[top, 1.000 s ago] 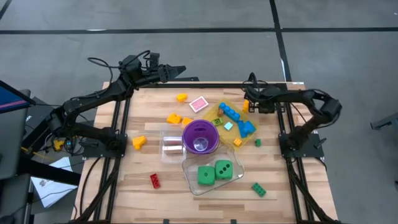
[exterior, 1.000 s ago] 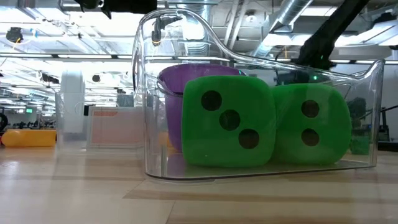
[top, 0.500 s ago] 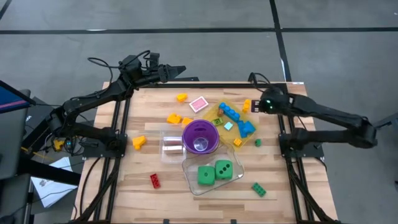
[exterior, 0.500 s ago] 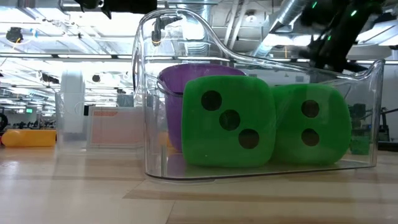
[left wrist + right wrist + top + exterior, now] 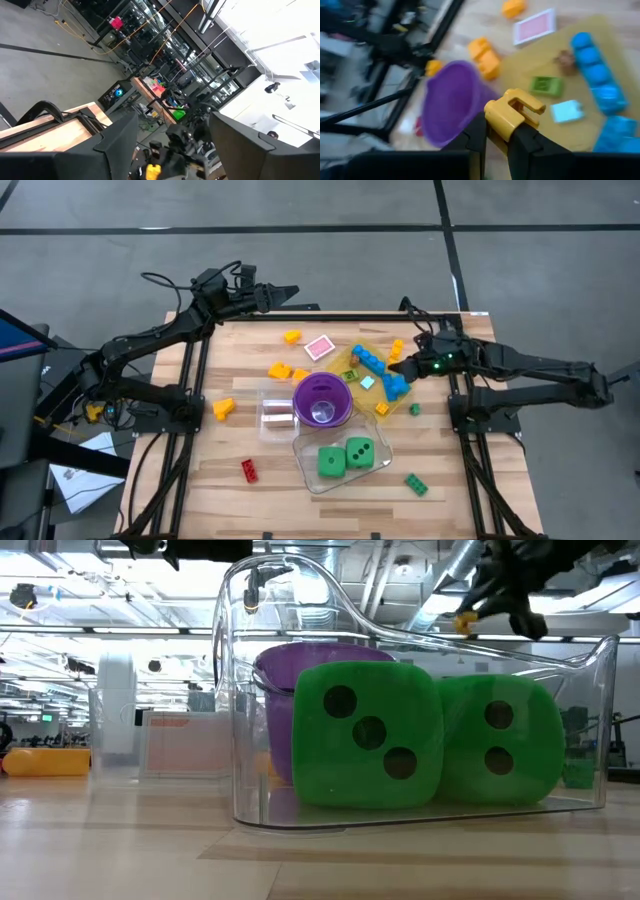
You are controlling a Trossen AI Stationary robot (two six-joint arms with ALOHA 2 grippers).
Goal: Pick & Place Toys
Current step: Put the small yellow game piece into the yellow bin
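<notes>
My right gripper [image 5: 499,131] hangs above the yellow tray [image 5: 352,362], shut on a small yellow toy piece [image 5: 512,111]; the low view shows it high at the right [image 5: 470,620]. Blue bricks [image 5: 372,362] lie in the tray. Two green dotted dice [image 5: 345,455] sit in a clear tub [image 5: 305,452] beside the purple cup [image 5: 322,400]. Loose toys lie on the table: orange bricks [image 5: 280,369], a red one [image 5: 249,470], a green one [image 5: 416,484]. My left gripper [image 5: 172,145] is open, high over the far left edge [image 5: 290,292]. My right gripper pinches the yellow piece by its lower part [image 5: 501,122] between its two fingers. The piece's notched end [image 5: 522,102] sticks out past the fingertips. The fingers slant down from the table's right side. The piece is lifted clear, above the tray.
A pink card [image 5: 319,347] and an orange brick [image 5: 291,336] lie near the far edge, another orange brick [image 5: 222,409] at the left. A second clear tub [image 5: 276,408] stands left of the cup. A small green bit [image 5: 414,409] lies right of the tray.
My right gripper has risen from the tray's far right end with the yellow piece, staying shut on it. It has tipped from pointing steeply down to a shallower slant toward the table's left, and the arm has stretched out from the right.
</notes>
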